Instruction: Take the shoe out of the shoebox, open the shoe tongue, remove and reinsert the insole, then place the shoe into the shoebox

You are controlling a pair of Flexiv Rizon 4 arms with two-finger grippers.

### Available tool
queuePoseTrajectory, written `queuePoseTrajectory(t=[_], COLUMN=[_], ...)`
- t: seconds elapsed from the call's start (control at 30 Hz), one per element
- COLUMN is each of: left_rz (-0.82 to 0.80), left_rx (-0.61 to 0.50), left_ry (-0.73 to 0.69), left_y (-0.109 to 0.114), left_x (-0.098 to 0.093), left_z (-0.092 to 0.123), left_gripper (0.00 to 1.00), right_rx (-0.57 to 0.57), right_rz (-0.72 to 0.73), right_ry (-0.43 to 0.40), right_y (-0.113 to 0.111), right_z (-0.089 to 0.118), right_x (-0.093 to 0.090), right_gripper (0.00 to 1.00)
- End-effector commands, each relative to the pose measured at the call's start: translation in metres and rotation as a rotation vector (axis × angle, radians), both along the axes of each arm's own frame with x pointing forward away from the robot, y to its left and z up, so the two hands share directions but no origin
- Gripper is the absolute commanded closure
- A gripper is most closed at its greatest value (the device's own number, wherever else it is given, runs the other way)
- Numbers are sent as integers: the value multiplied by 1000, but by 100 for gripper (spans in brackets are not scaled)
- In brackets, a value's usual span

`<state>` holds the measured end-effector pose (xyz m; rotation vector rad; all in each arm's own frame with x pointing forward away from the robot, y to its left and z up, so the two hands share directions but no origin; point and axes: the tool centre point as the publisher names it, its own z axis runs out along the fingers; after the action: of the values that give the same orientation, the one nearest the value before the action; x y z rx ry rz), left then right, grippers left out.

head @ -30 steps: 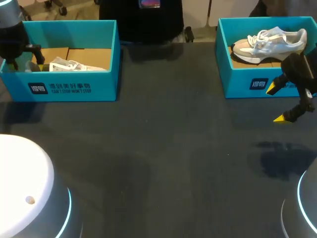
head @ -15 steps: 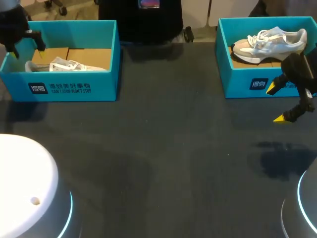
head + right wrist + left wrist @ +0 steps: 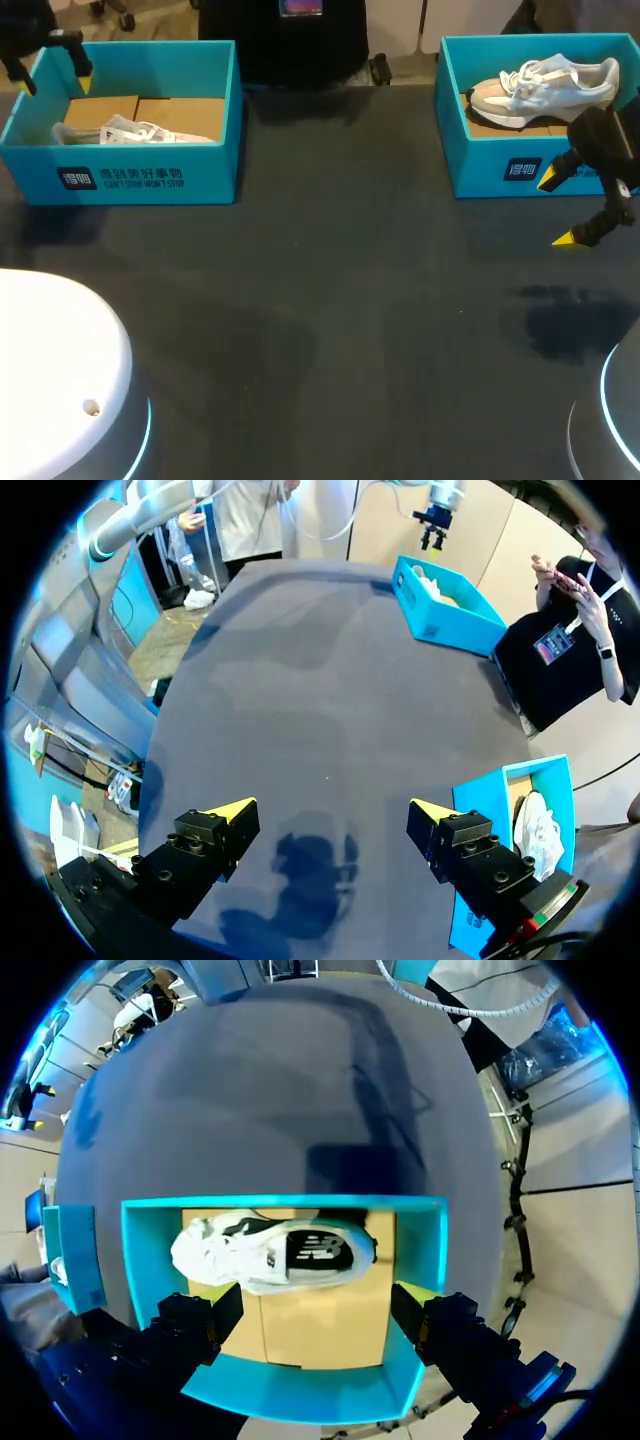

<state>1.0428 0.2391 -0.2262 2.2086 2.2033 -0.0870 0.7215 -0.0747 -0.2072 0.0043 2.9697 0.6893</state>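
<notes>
The left teal shoebox (image 3: 150,178) holds a white sneaker (image 3: 135,132) standing upright on the cardboard floor. My left gripper (image 3: 52,78) hovers open over that box's far left corner. From its wrist the sneaker (image 3: 270,1252) lies below and ahead of the spread left gripper (image 3: 320,1310), inside the box (image 3: 300,1400). The right teal shoebox (image 3: 500,170) holds a grey-and-white sneaker (image 3: 545,85). My right gripper (image 3: 560,210) hangs open just in front of that box, above the dark table. In the right wrist view the right gripper (image 3: 330,812) is empty, with the right box (image 3: 480,810) beside it.
A dark table (image 3: 330,320) stretches between and in front of the two boxes. The far left box (image 3: 445,605) and my left gripper (image 3: 435,525) show small across the table in the right wrist view.
My left gripper has risen and drawn back toward the far left corner of the left box. The right arm and both sneakers have not moved.
</notes>
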Motion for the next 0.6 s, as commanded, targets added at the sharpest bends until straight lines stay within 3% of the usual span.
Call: queuePoseTrajectory(t=[0.03, 0.2, 0.33, 0.37, 0.53, 0.6], left_rz=[6, 29, 52, 66, 66, 66], left_rx=[14, 9, 13, 13, 13, 13], left_ry=[-11, -3, 4, 10, 10, 10], left_y=[-6, -9, -10, -10, -10, -10], left_x=[-18, -29, -34, -34, -34, -34], left_z=[20, 34, 38, 38, 38, 38], left_gripper=[0, 0, 0, 0, 0, 0], right_rx=[10, -7, 3, 43, -24, 3], right_rz=[-40, -180, -390, -412, -442, -501], right_ry=[16, 50, 92, 86, 98, 96], right_y=[-8, -30, -42, -44, -45, -50], right_z=[-3, 3, 7, 8, 13, 9], right_x=[6, 42, 66, 71, 99, 113], right_gripper=[0, 0, 0, 0, 0, 0])
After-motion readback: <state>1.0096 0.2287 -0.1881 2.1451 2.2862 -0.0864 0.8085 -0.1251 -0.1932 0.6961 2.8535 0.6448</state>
